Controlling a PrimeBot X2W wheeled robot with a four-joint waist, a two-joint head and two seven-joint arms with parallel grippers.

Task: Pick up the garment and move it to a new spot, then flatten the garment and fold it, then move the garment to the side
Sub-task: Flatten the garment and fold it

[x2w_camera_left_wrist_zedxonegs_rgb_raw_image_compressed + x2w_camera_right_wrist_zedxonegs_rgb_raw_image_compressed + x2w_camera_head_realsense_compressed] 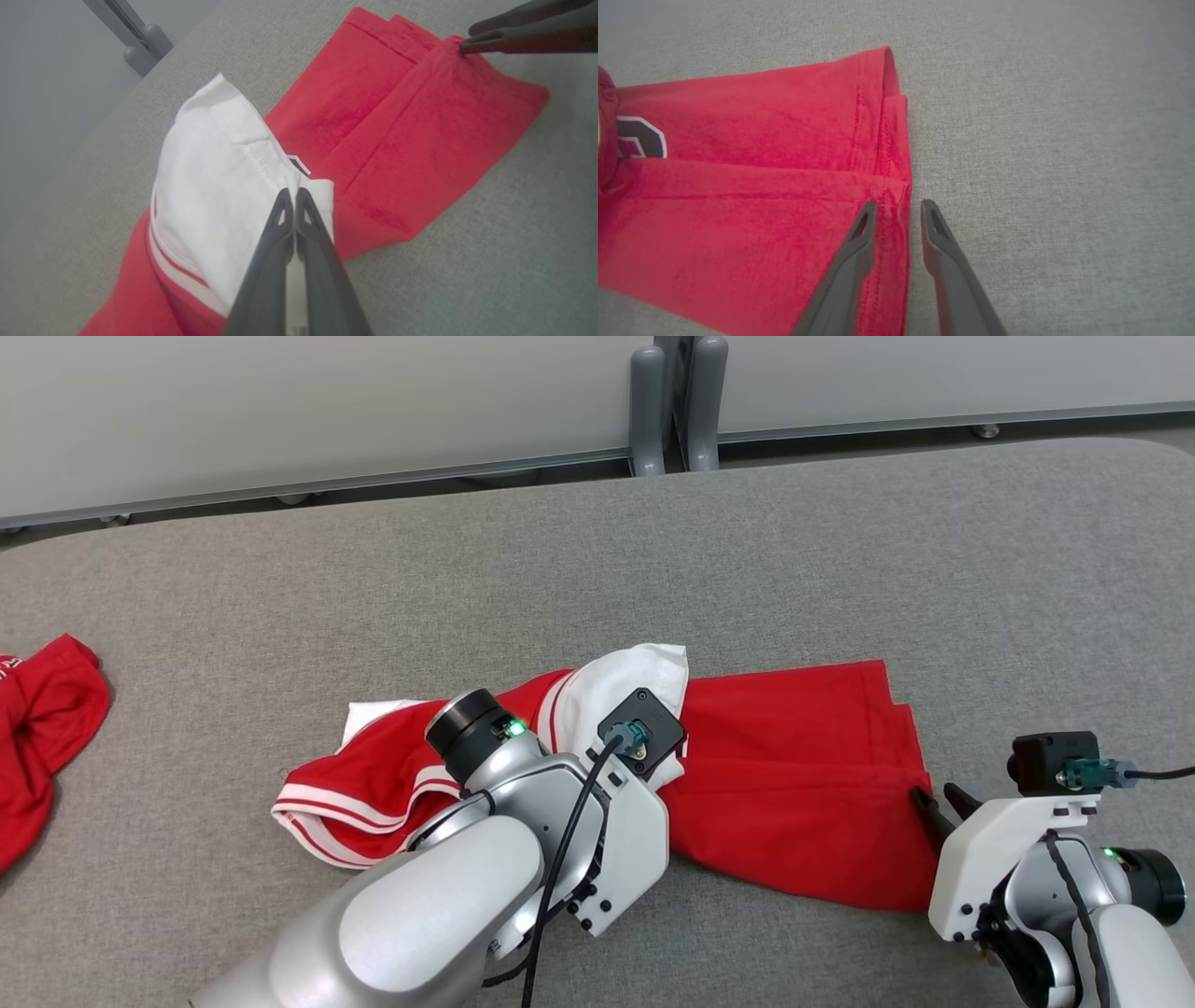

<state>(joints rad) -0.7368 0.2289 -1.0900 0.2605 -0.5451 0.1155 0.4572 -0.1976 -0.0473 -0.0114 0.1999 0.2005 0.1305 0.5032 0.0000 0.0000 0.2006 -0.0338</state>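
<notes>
On the head view, the red jersey (pixel 794 756) lies across the middle of the grey worktop (pixel 840 569). Its body is doubled lengthwise into a long band. The collar end, under the left arm (pixel 523 803), is bunched, with a white sleeve (pixel 635 681) and striped trim showing. The right gripper (pixel 935 793) sits at the hem corner. A second red garment (pixel 37 728) lies well apart at the left edge.

On the left wrist view, the left gripper (pixel 295 198) is clenched with its fingers pressed together, and it appears to pinch the white sleeve near its seam. The sleeve is draped up over the red body. The right gripper's tips touch the far hem corner at the top right of this view.

On the right wrist view, the right gripper is released. Its fingers are parted and straddle the hem edge, one over red cloth and the other over bare worktop, with nothing pinched between them. Part of a dark printed badge (pixel 640 140) peeks out along the fold line.

By my reading, the jersey is already at its working spot and partly folded. The sleeve tuck is the step in hand, and the collar end is not yet flat. The hem has yet to be grasped, the band folded across, and the finished bundle moved aside.
</notes>
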